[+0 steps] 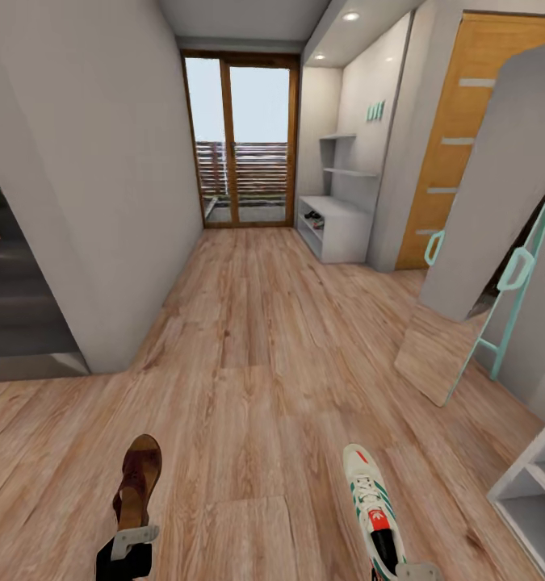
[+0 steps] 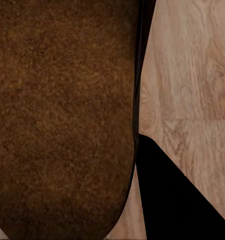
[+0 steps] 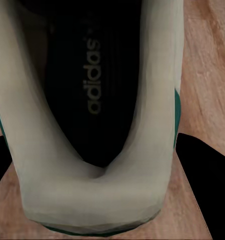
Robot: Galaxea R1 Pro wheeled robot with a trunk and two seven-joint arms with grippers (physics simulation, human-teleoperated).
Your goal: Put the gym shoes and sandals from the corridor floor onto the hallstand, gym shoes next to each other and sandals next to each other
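Head view: my left pincer (image 1: 132, 539) grips a sandal (image 1: 138, 478) at its heel, toe forward. My right pincer (image 1: 413, 571) holds a sneaker (image 1: 369, 504) likewise, both low over the floor (image 1: 256, 355).

**Cut off and unclear**

The left gripper (image 1: 132, 539) is partly behind the sandal (image 1: 137, 482), jaws unreadable. The right gripper (image 1: 413, 571) and sneaker (image 1: 375, 516) heel are cut by the bottom edge. Small dark items on the hallstand (image 1: 337, 228) are too small to tell.
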